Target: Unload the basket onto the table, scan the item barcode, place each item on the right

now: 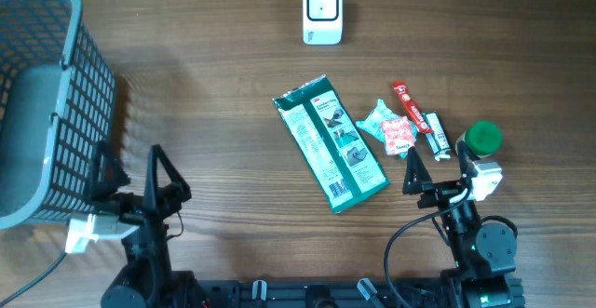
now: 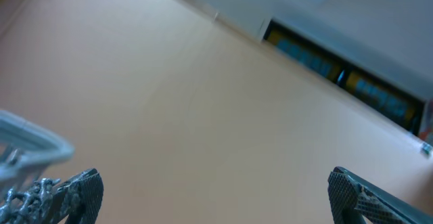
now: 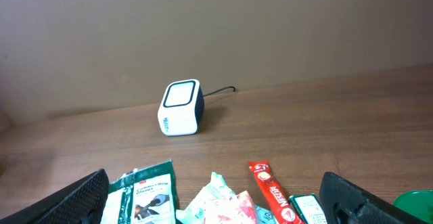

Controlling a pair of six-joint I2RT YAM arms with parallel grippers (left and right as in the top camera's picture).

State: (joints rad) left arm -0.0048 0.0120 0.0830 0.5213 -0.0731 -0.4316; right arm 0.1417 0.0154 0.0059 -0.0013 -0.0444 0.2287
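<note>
1. Surface (image 1: pixel 205 57): every item lies on it and nothing is lifted. I judge the task not started.
2. Grey mesh basket (image 1: pixel 56 94): far left, beside the left arm.
3. Left gripper (image 1: pixel 129 157): jaws spread wide, holding nothing, at the near edge. Right gripper (image 1: pixel 438 164): also released and empty, just short of the small items.
4. Green flat package (image 1: pixel 331 145): lies mid-surface, well apart from the scanner, untouched.
5. White barcode scanner (image 1: pixel 322 12): far edge, centre, with nothing presented to it.
6. Small items right of the package: snack packet (image 1: pixel 391 129), red sachet (image 1: pixel 406 101), green-capped container (image 1: pixel 483 139). Left to do: pick an item, show its barcode to the scanner.
</note>
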